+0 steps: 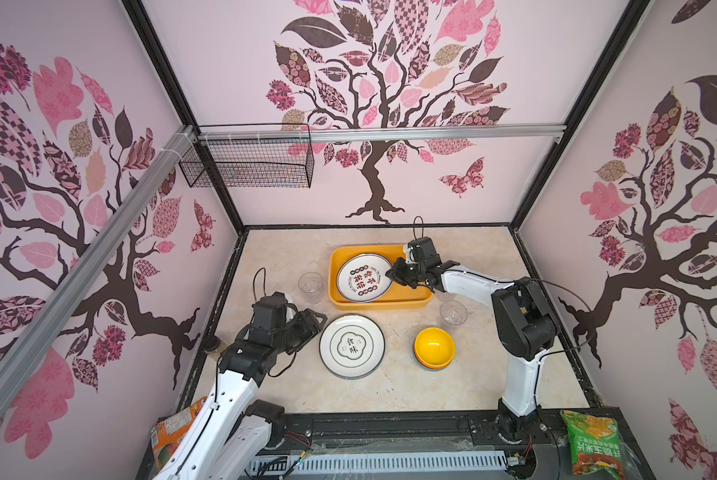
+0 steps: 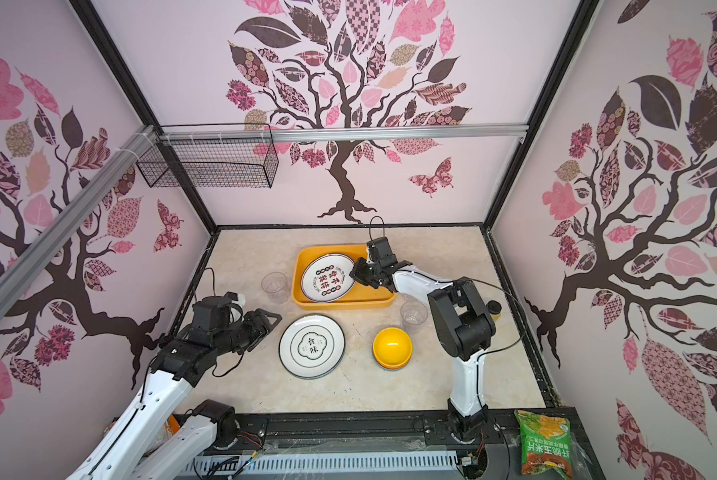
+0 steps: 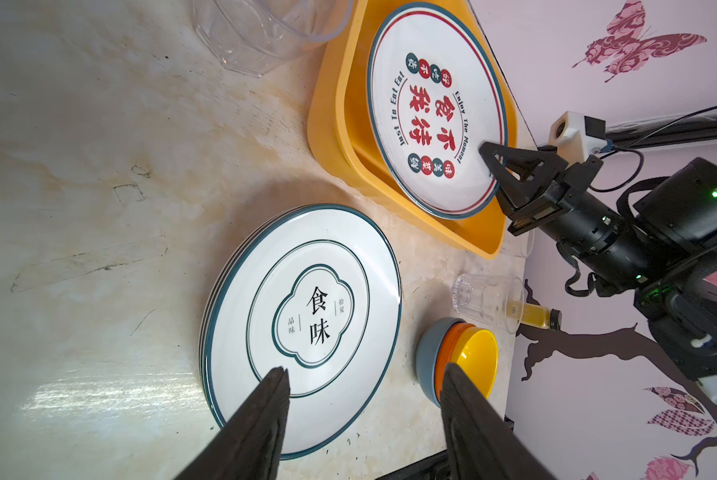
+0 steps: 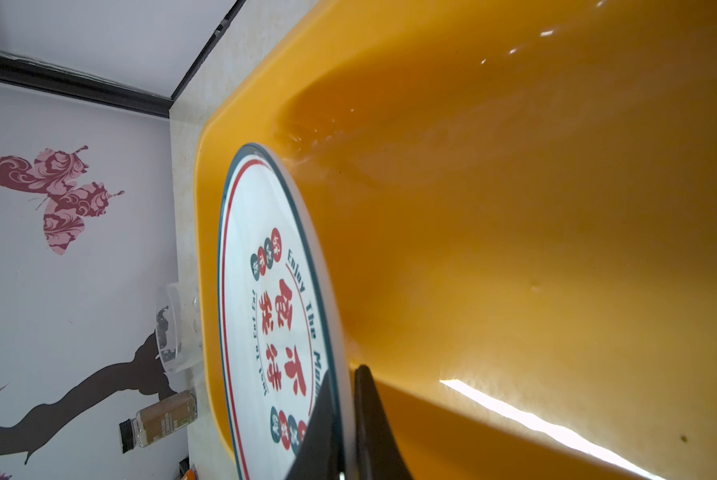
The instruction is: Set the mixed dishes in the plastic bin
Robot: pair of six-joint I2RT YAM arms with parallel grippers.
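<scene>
In a top view: right gripper [image 1: 391,274] pinches plate [image 1: 363,277] rim, plate tilted inside bin [image 1: 373,303], placing step, wants lowering flat then release; left gripper [image 1: 317,323] spread, empty, beside stack [image 1: 352,346]; left wrist: bowls [image 3: 458,357], tumblers [image 3: 485,301] stand outside bin near stack; right wrist: jaws clamp rim over bin floor, path looks clear.

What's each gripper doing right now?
Left gripper: open, holding nothing, beside the stacked plates.
Right gripper: shut on the red-lettered plate's rim, inside the yellow bin.
</scene>
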